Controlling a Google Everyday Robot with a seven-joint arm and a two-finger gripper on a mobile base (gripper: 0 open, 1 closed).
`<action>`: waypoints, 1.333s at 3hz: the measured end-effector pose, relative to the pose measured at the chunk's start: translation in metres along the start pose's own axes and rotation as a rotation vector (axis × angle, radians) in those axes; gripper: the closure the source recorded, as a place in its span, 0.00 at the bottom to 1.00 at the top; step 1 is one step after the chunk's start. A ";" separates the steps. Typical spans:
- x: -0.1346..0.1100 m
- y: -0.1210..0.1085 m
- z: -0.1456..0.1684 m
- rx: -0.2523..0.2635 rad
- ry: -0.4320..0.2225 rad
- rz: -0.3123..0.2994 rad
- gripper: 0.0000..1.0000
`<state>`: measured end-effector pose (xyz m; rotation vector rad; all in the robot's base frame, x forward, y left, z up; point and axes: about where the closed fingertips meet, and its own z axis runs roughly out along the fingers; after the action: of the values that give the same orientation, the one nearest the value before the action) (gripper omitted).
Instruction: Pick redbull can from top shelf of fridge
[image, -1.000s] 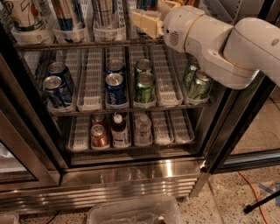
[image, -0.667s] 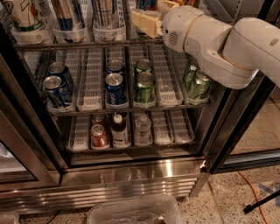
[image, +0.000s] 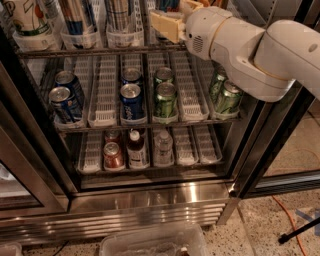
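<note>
The white arm (image: 250, 50) reaches in from 2 o'clock, and its gripper (image: 172, 14) sits at 12 o'clock, at the top shelf (image: 100, 50) of the fridge (image: 150, 200). At 11 o'clock from the gripper's side a redbull can (image: 79, 16) stands in a clear lane tray, well apart from it. On the rack below, short blue cans (image: 131, 100) stand toward 9 o'clock and green cans (image: 164, 97) at centre and 3 o'clock. The lowest rack holds a red can (image: 113, 155) and small bottles (image: 136, 147). A clear plastic bin (image: 150, 242) lies at 6 o'clock, an orange cable (image: 290, 220) at 4 o'clock
</note>
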<state>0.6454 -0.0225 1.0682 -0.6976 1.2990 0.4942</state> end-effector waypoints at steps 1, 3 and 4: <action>0.000 0.000 0.000 0.000 0.000 0.000 1.00; -0.013 0.001 -0.001 -0.002 -0.044 -0.039 1.00; -0.024 -0.001 -0.004 0.006 -0.069 -0.066 1.00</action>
<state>0.6383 -0.0248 1.0916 -0.7103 1.2086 0.4567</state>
